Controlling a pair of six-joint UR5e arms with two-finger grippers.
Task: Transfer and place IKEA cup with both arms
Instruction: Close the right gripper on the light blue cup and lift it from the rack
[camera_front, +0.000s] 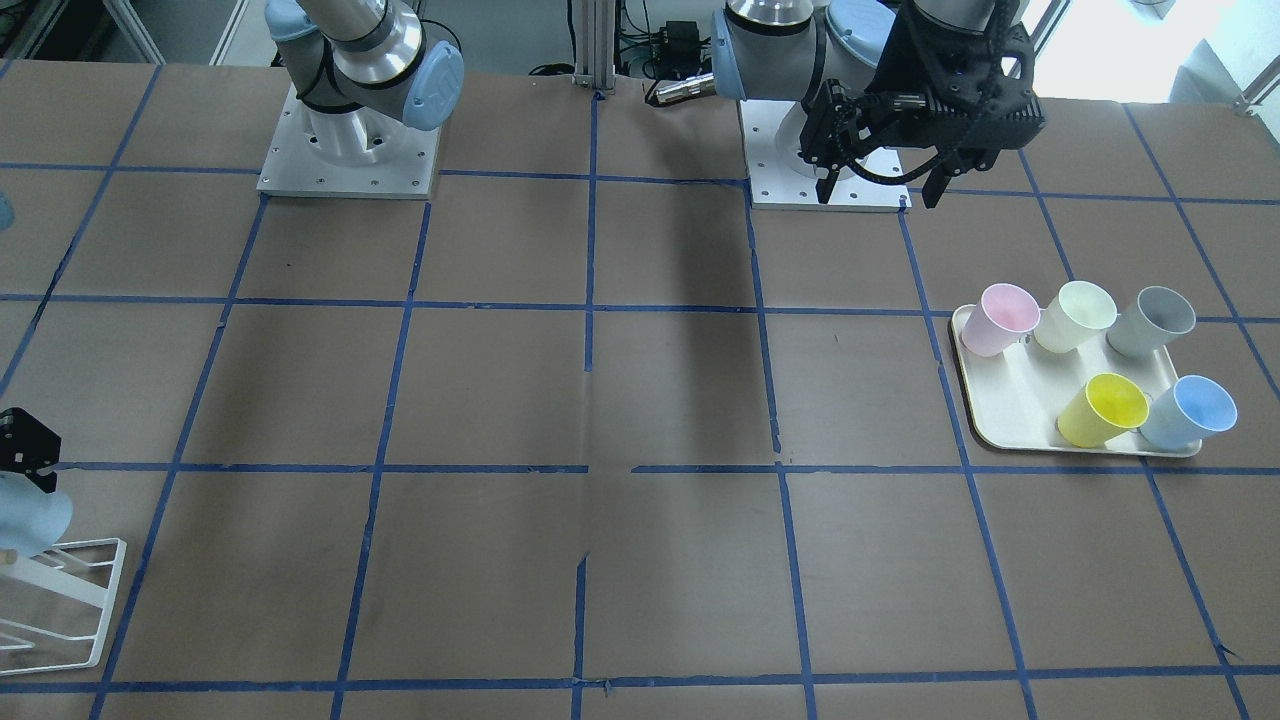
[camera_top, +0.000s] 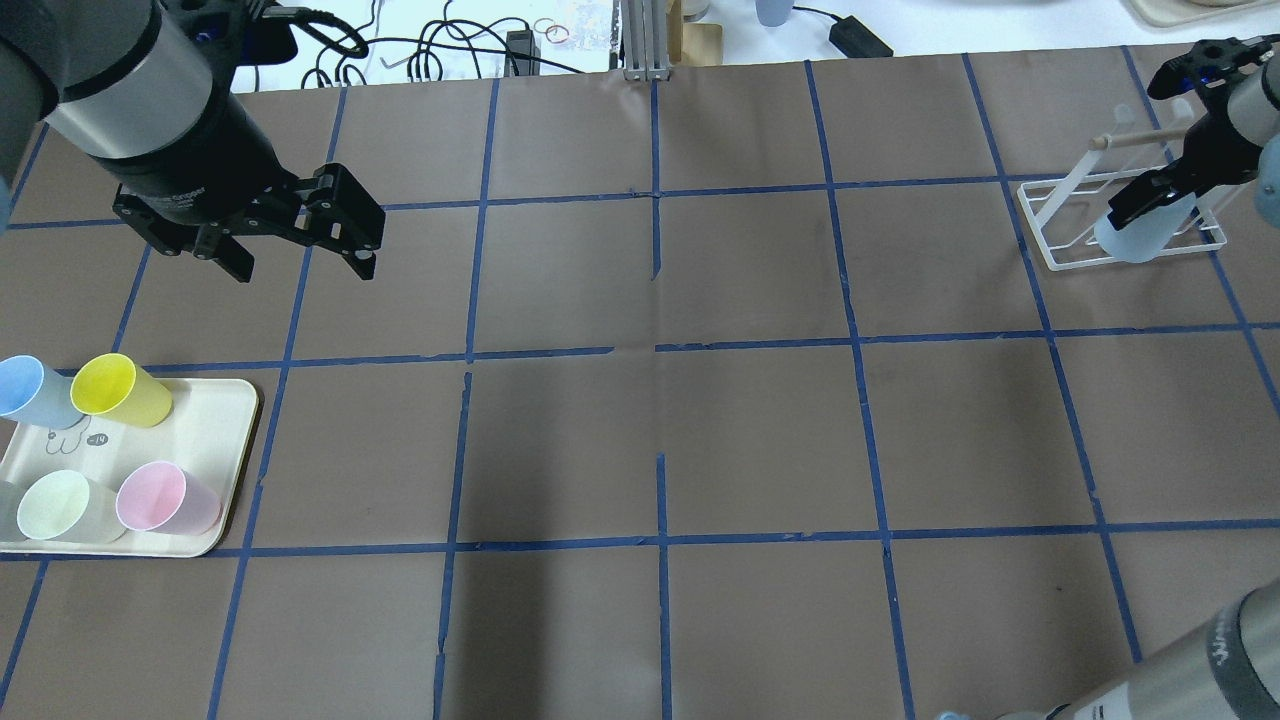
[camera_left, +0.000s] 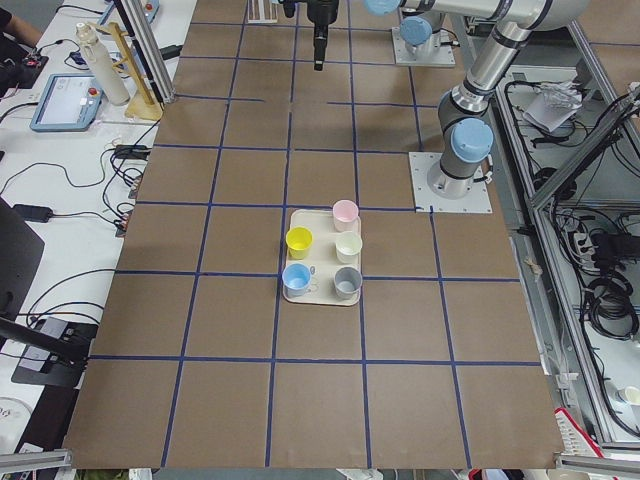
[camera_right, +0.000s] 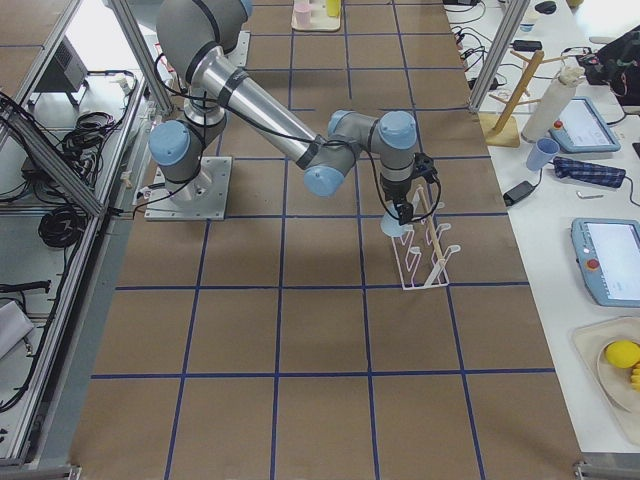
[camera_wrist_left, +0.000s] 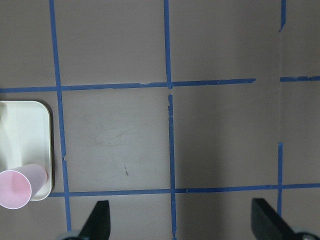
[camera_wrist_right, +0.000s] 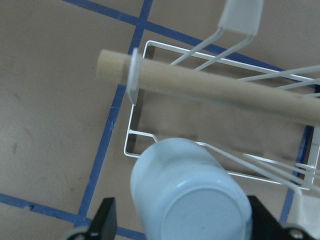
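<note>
A pale-blue IKEA cup (camera_wrist_right: 192, 195) sits base-up at the white wire rack (camera_top: 1040, 232), between the fingers of my right gripper (camera_top: 1147, 205). In the right wrist view both fingers stand spread, with a small gap to the cup's sides, so the gripper is open around it. The cup also shows in the overhead view (camera_top: 1140, 238) and at the left edge of the front view (camera_front: 30, 520). My left gripper (camera_top: 300, 268) is open and empty, high above the table beyond the tray. A second blue cup (camera_top: 28, 390) lies on the cream tray (camera_top: 215, 430).
The tray also holds a yellow cup (camera_top: 115, 388), a pink cup (camera_top: 160, 497), a pale-green cup (camera_top: 55, 505) and a grey cup (camera_front: 1155, 320). A wooden dowel (camera_wrist_right: 200, 82) crosses the rack's top. Blue tape lines grid the brown table.
</note>
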